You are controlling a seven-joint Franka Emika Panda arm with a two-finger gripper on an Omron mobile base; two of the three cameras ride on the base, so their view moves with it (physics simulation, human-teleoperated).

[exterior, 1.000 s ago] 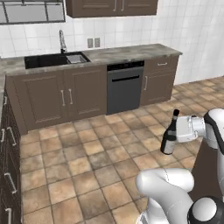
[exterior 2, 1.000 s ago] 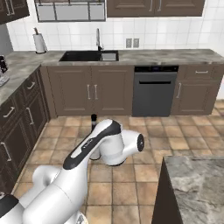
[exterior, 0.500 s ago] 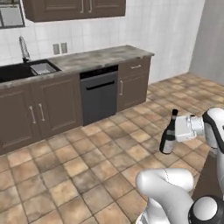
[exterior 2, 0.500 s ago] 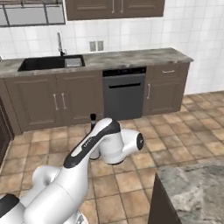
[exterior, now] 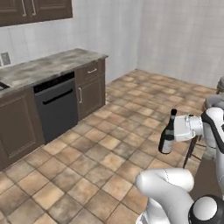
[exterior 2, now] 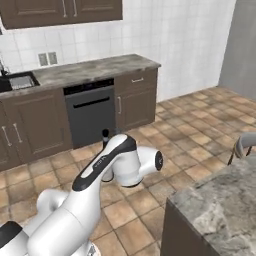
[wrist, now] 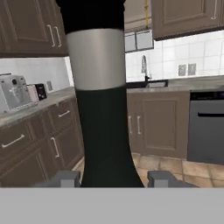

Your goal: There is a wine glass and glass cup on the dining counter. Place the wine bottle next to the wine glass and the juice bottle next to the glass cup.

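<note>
In the hand (exterior: 173, 131), one wine bottle (exterior: 167, 132).

- Wine bottle (exterior: 166, 135): tall, slim, dark green-black, long narrow neck, dark cap, pale label band (wrist: 96, 59); upright, carried in the air above the tiled floor.
- Dining counter (exterior 2: 220, 200): grey-beige marbled top, near right corner.

A black dishwasher (exterior: 56, 108) sits under the marbled kitchen counter (exterior: 48, 65), with a toaster (wrist: 14, 91) on another counter.
</note>
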